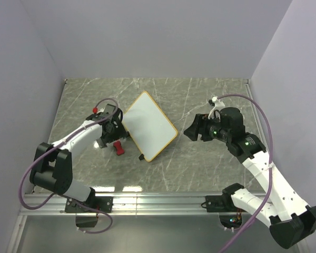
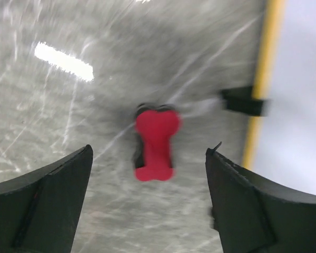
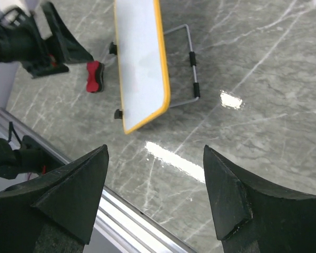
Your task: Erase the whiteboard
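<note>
The whiteboard [image 1: 149,126], white with a yellow-orange frame and black feet, stands propped on the grey table in the middle; its face looks blank. It also shows in the right wrist view [image 3: 139,63] and at the right edge of the left wrist view [image 2: 300,95]. The red-and-black eraser [image 1: 118,148] lies on the table just left of the board, also in the left wrist view [image 2: 156,143] and the right wrist view [image 3: 94,76]. My left gripper [image 1: 111,128] is open and empty above the eraser. My right gripper [image 1: 194,128] is open and empty, right of the board.
The board's wire stand [image 3: 192,68] sticks out behind it. A metal rail [image 1: 163,199] runs along the table's near edge. Grey walls enclose the table on the left, back and right.
</note>
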Available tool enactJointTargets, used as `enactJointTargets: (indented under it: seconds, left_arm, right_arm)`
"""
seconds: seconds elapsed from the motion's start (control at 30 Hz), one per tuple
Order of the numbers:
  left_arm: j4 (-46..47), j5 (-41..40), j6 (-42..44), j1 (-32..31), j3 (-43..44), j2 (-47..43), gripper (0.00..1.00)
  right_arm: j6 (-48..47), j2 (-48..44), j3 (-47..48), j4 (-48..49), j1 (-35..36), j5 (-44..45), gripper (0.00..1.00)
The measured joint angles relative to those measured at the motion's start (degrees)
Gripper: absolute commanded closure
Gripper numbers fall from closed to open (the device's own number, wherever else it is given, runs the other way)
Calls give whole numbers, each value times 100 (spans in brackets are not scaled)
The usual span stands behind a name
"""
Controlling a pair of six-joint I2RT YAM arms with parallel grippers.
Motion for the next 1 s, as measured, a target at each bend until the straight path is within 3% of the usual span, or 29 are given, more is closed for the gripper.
enactJointTargets:
  seconds: [0.3, 0.5, 0.67, 0.73, 0.87, 1.0]
  left_arm:
    - [-610, -94, 223, 0, 1032, -422, 5]
    - [-758, -87, 717, 0, 1904, -1443, 7]
    - [-791, -61, 1040, 0, 2441, -2310, 4]
    - [-835, -31, 1137, 0, 2767, -2406, 1]
    - [-872, 157, 1292, 0, 3250, -2358, 1]
    - [-881, 258, 1484, 0, 3523, -2271, 3]
  right_arm:
    - [-116, 2, 332, -282, -118, 245, 21]
    - [-61, -9, 981, -367, -118, 691, 22]
    - [199, -514, 844, -59, -120, 1036, 20]
    - [361, -935, 586, 129, -122, 1126, 15]
    - [586, -1493, 334, 393, -122, 1220, 15]
    - [684, -1493, 358, 555, -122, 1309, 15]
